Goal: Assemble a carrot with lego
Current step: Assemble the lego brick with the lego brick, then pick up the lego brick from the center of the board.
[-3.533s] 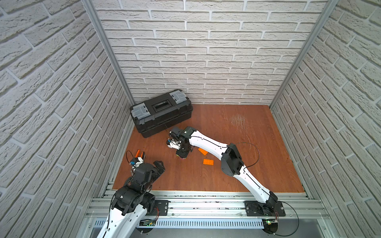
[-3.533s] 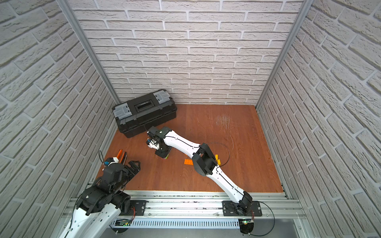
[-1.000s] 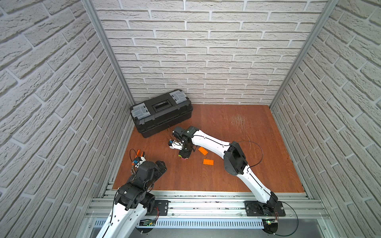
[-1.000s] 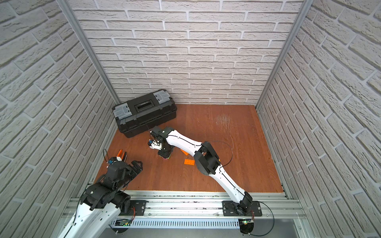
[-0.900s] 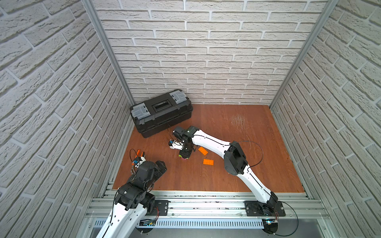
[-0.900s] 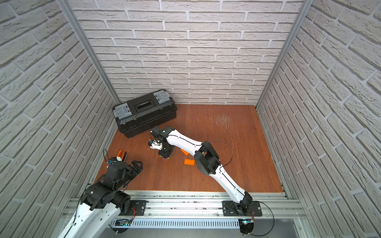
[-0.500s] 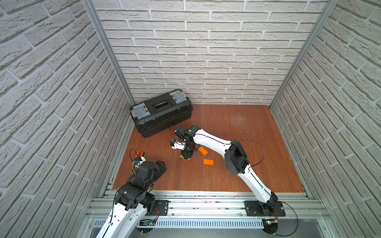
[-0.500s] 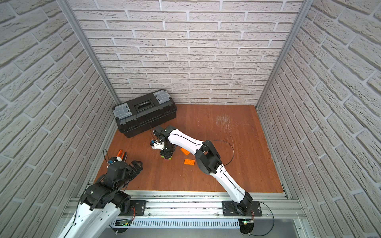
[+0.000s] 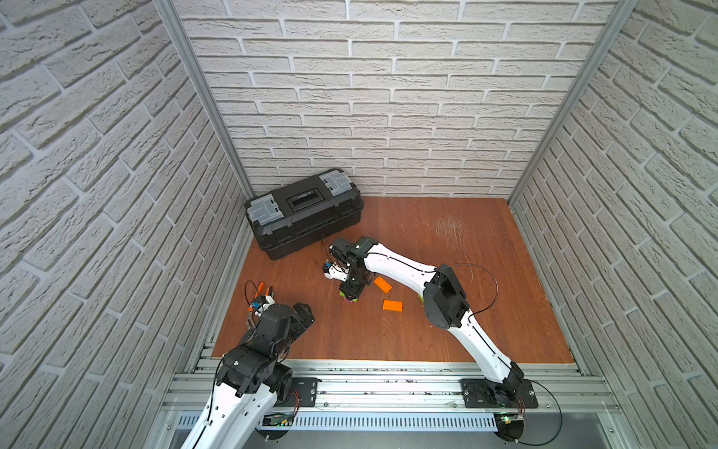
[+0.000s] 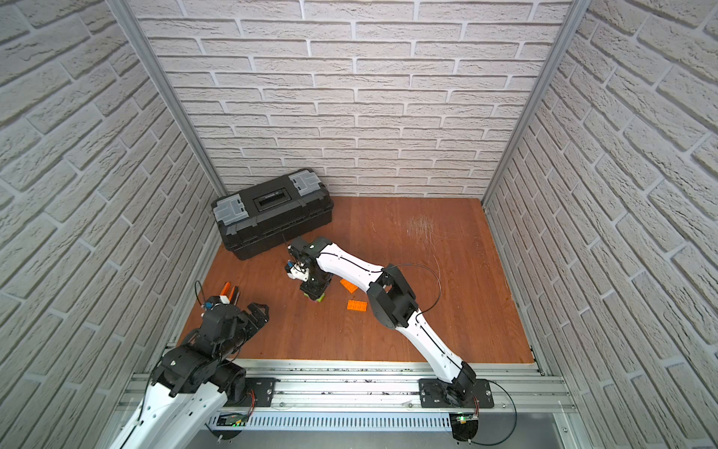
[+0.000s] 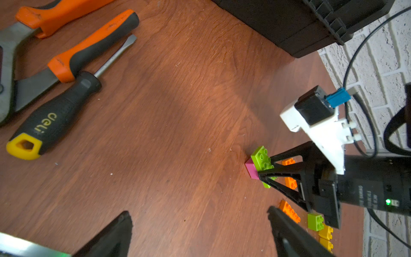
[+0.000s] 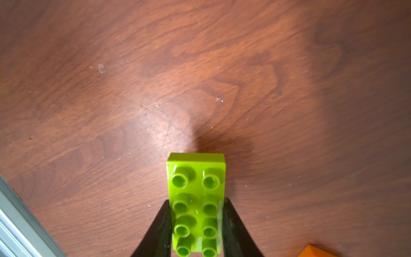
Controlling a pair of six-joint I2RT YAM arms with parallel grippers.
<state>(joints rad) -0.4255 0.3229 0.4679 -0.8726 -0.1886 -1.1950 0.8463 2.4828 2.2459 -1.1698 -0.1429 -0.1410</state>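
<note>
Carrot (image 11: 259,161), barely begun, stands under the right gripper (image 12: 196,199): a lime-green brick (image 12: 196,189) between its jaws, gripped or merely flanked, I cannot tell, atop a pink brick (image 11: 251,170). Lifting away while clinging could pull them apart.

I see my wooden bench (image 9: 443,348) carrying a black toolbox (image 9: 303,212), loose orange bricks (image 9: 392,305), a screwdriver (image 11: 55,120) and orange-handled pliers (image 11: 89,46).
</note>
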